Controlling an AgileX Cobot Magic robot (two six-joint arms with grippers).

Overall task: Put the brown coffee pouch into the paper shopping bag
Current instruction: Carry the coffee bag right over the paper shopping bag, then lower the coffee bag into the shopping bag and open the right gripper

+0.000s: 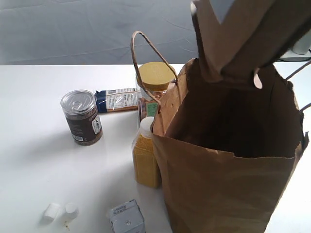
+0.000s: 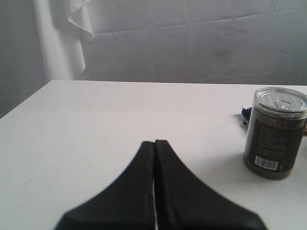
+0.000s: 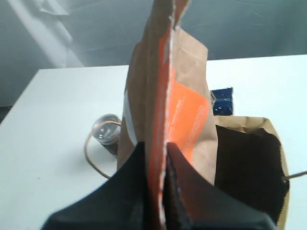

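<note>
Clutter first, from the exterior view, all on the white table (image 1: 34, 160): one dark can (image 1: 81, 117) with a silver lid, one blue-and-white packet (image 1: 116, 99) lying flat behind it, one yellow-lidded jar (image 1: 154, 87), one white-capped bottle (image 1: 146, 155) of yellow powder right up against the paper shopping bag (image 1: 218, 194), two small white pieces (image 1: 51, 211) near the front, and one grey carton (image 1: 127, 219) beside them. The bag stands open on the right, one cord handle (image 1: 146, 51) looping up in front of the jar. The brown coffee pouch (image 1: 243, 39) hangs over the bag's mouth, its lower edge about level with the back rim. Over to the left wrist view: the left gripper (image 2: 154, 143) has its fingers pressed together with nothing between them, well above bare table; the can (image 2: 274, 133) stands off to one side, clear of it. Now the right wrist view: the right gripper (image 3: 156, 148) is clamped tight on the pouch (image 3: 177, 72), orange label (image 3: 184, 115) showing, with the bag's dark open mouth (image 3: 244, 163) just beside and below. The can (image 3: 108, 132) and the blue packet (image 3: 221, 100) sit beyond.
</note>
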